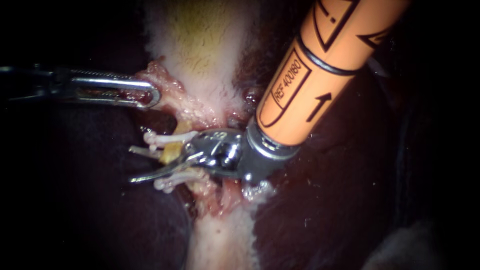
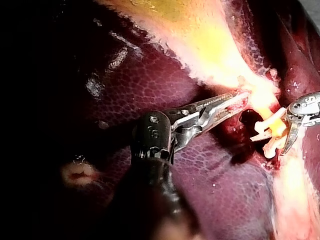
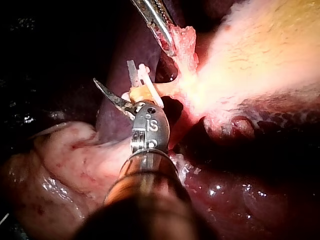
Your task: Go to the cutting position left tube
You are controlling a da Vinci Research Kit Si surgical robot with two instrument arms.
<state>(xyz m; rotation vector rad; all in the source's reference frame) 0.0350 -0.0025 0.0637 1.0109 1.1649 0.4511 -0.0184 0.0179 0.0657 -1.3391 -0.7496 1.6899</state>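
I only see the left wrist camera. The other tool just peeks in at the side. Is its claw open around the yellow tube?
Observer: Yes. The endoscope view shows the right instrument with its claw open, the tube between both blades.
Operator: Where are the white clips?
Observer: One clip sits above the blades there, another clip below them.
Operator: My left instrument grips a tissue flap. What's behind the other claw?
Observer: A thick orange shaft, coming in from the upper right.
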